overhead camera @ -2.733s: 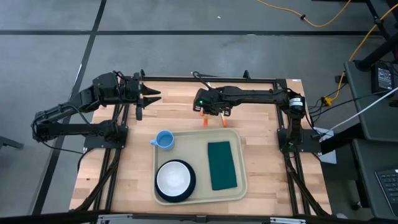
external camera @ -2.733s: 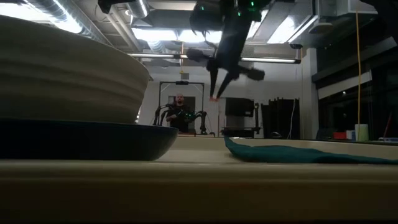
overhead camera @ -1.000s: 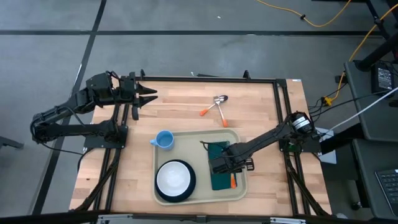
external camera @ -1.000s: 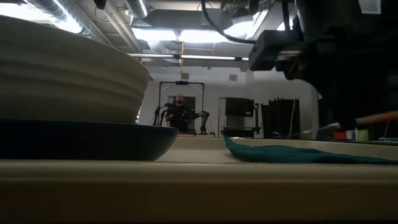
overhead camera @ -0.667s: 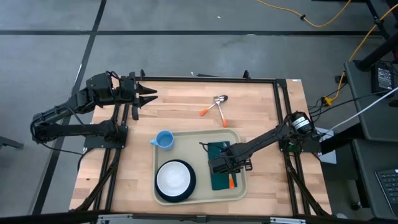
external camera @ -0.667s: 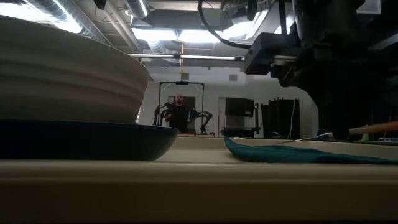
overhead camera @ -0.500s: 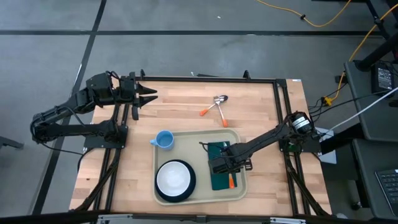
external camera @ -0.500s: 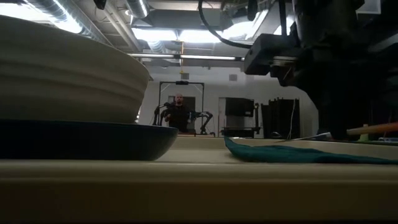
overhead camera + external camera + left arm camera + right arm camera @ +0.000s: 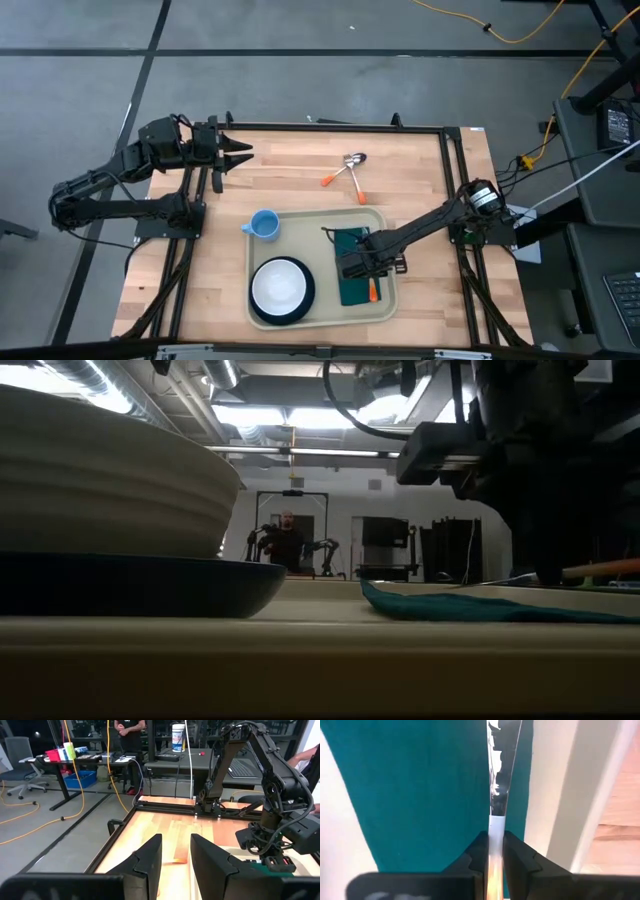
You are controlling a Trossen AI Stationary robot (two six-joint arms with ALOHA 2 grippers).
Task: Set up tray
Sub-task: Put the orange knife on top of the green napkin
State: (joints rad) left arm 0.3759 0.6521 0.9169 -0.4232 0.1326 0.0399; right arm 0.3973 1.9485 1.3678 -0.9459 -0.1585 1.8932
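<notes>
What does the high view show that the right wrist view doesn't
Only the high view: the blue cup, the bowl on its plate, two utensils on the wood, the waiting left gripper at the far left corner. Only the right wrist view: a shiny metal blade beyond the fingers. Both: the tray, the napkin, the right gripper low over it.

Both arms are black, jointed and box-sectioned, with black cabling along the links. The left claw (image 9: 176, 862) shows two flat, dark, wedge-shaped fingers (image 9: 148, 861). The right claw (image 9: 491, 854) matches.
</notes>
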